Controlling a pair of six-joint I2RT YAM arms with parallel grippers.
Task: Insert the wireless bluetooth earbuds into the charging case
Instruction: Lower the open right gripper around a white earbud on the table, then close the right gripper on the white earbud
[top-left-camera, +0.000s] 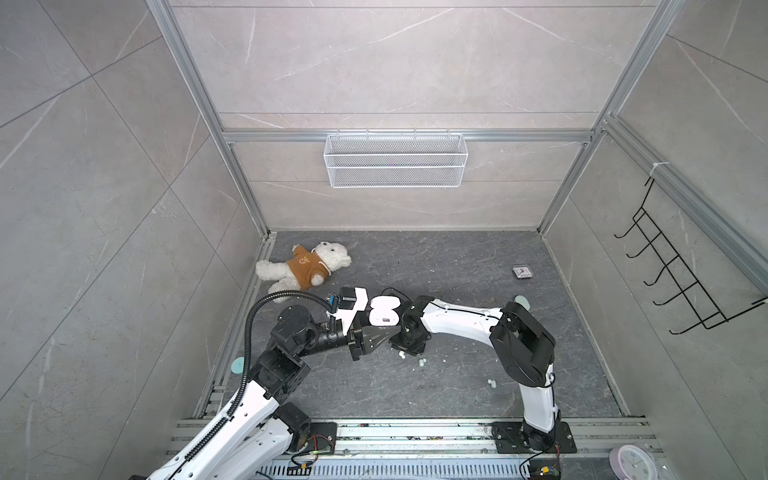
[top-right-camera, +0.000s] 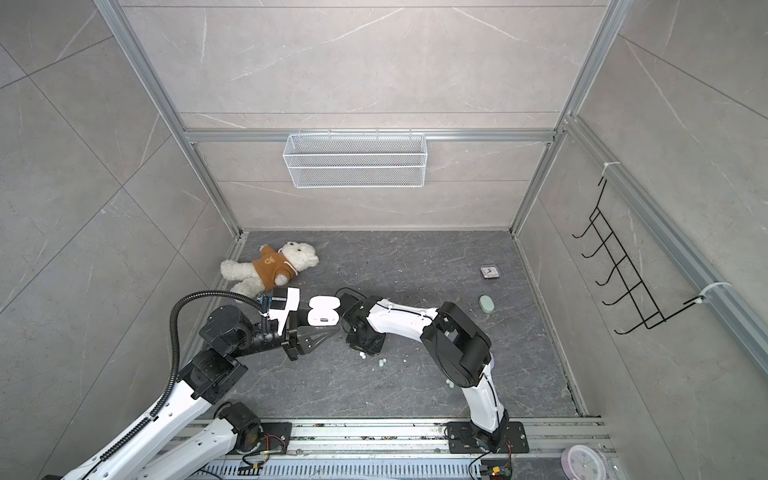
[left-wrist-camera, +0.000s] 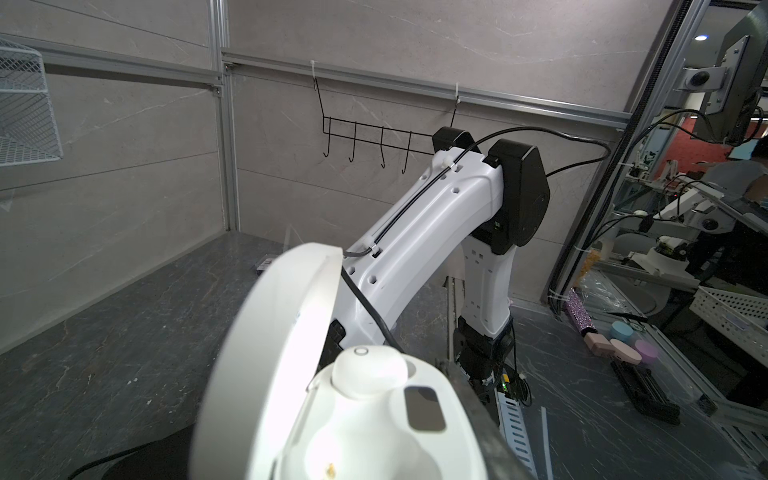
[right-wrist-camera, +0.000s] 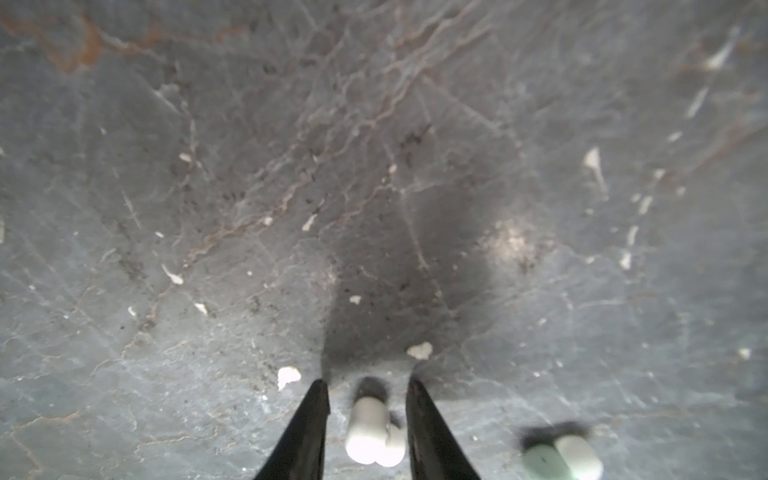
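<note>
Straddling one white earbud (right-wrist-camera: 368, 428) on the dark stone floor (right-wrist-camera: 249, 208), the R gripper (right-wrist-camera: 366, 380) stood open, a finger each side w/ slim gaps, nothing held. The bud lay flat, long axis along the fingers, narrow end toward their tips. Prob. v. light, hard, slick plastic, apt to squirt out, so pinch across the fat body. The L gripper (top-left-camera: 388, 331) was clamped on the open charging case (top-left-camera: 384, 311), raised close by.

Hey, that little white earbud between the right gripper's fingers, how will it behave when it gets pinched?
The white earbud looks smooth and rounded, so it may squirt out from the right gripper. It seems tiny and light, probably sliding easily on the hard table.
</note>
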